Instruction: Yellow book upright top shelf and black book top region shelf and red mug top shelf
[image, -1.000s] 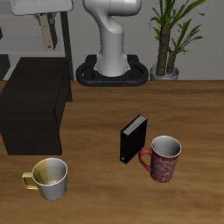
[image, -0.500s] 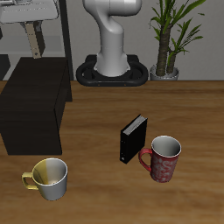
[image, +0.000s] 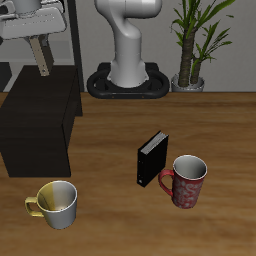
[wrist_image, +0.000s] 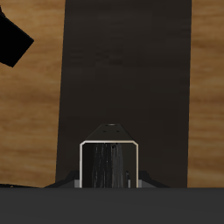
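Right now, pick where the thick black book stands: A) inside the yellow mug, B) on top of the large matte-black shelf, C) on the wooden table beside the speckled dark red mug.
C: the black book stands upright on the table beside the red mug.

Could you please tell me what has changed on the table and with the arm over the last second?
The tool, holding the yellow book, moved sideways above the shelf, away from the robot's base, and now hangs tilted. Nothing was let go. The black book, red mug and yellow mug stayed where they were.
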